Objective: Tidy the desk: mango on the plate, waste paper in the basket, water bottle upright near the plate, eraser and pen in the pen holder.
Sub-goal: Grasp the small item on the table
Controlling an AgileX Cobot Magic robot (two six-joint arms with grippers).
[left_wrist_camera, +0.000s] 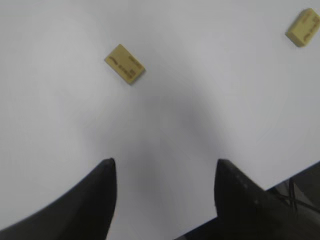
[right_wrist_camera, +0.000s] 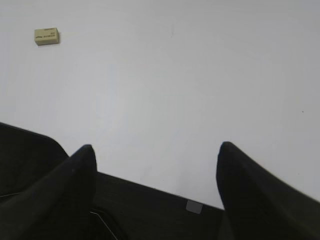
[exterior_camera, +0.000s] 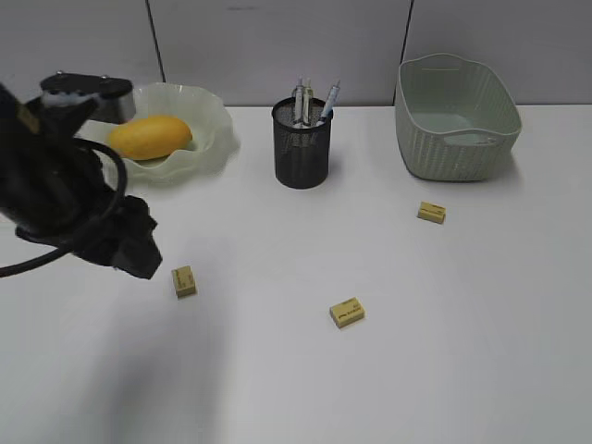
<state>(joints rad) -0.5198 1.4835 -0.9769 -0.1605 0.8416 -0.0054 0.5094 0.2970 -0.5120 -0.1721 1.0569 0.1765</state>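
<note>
We log mango (exterior_camera: 148, 136) on plate (exterior_camera: 215, 116) far left, pens in pen holder (exterior_camera: 302, 146), 3 erasers (near-left (exterior_camera: 184, 280), mid (exterior_camera: 346, 312), right (exterior_camera: 431, 212)) loose on desk (exterior_camera: 444, 351), bottle & paper unseen; L gripper (left_wrist_camera: 164, 172) & R gripper (right_wrist_camera: 155, 155) both w/ fingers apart, empty.

Grey panelled wall (exterior_camera: 277, 46) behind.

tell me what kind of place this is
Probably an office-style desk set up for robot trials: a plain white desk against grey partition panels, a black mesh pen holder with pens, small yellow erasers scattered about, and a storage basket.
</note>
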